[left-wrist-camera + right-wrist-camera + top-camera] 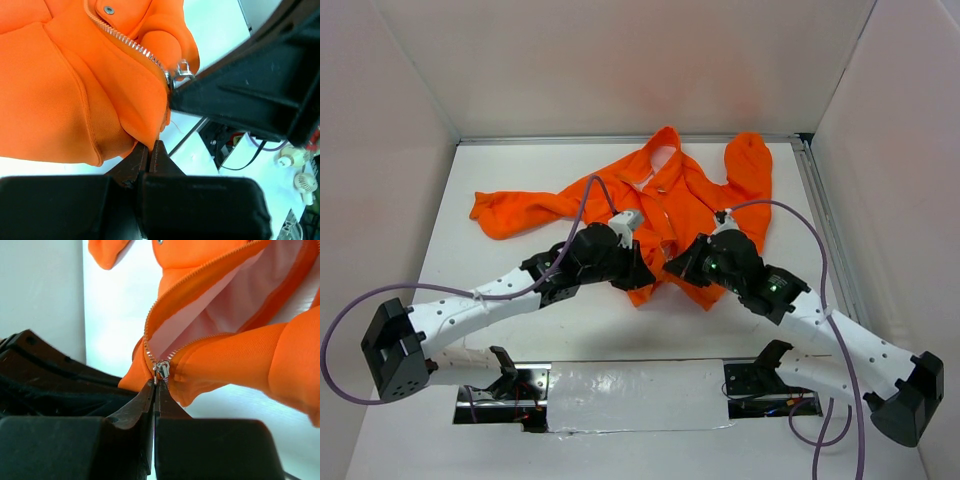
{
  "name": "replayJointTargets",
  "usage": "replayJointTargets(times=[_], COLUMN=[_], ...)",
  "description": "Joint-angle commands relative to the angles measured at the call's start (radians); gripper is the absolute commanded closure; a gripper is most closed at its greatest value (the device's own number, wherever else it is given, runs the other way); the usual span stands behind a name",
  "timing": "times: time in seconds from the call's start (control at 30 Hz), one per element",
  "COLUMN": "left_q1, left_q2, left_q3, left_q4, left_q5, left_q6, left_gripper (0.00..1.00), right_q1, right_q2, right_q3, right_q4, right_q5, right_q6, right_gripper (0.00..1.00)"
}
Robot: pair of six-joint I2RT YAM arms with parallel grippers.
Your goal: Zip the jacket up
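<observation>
The orange jacket (665, 200) lies on the white table, collar at the back, front open with pale lining showing (225, 300). My left gripper (642, 275) is shut on the jacket's bottom hem (147, 135) beside the zipper's lower end. My right gripper (672, 265) is shut on the silver zipper pull (159, 371) at the bottom of the zipper. The slider (181, 72) also shows in the left wrist view with the zipper teeth (127, 42) running up from it. The zipper is open above the slider (200, 275).
One sleeve (520, 210) spreads out to the left, the other (750, 175) folds at the right. White walls (400, 150) enclose the table on three sides. A metal rail (825, 220) runs along the right edge. Purple cables (800, 225) arc over both arms.
</observation>
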Motion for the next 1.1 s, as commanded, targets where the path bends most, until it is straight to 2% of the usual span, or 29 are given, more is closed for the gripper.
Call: replayJointTargets(times=[0.0,0.1,0.33,0.8,0.9,1.07], left_q1=[-0.018,-0.019,-0.027,-0.159,-0.168,-0.166], left_q2=[0.008,0.008,-0.013,-0.142,-0.153,-0.128], left_q3=[-0.003,0.001,-0.016,-0.193,-0.232,-0.249], left_q4=[-0.14,-0.142,-0.235,-0.41,-0.429,-0.47], left_q5=[0.084,0.123,0.146,0.247,0.262,0.203], left_q6=[0.075,0.097,0.063,-0.085,-0.116,-0.2], left_gripper=[1.0,1.0,1.0,1.0,1.0,1.0], right_q1=[-0.064,-0.096,-0.164,-0.36,-0.398,-0.383], right_q2=[0.018,0.043,0.084,0.296,0.375,0.338], right_q3=[0.062,0.059,0.118,0.201,0.252,0.158], right_q4=[0.011,0.077,0.106,0.162,0.159,0.29], right_q5=[0.221,0.235,0.238,0.184,0.123,-0.022], right_q6=[-0.081,-0.101,-0.153,-0.202,-0.224,-0.253], right_gripper=[1.0,1.0,1.0,1.0,1.0,1.0])
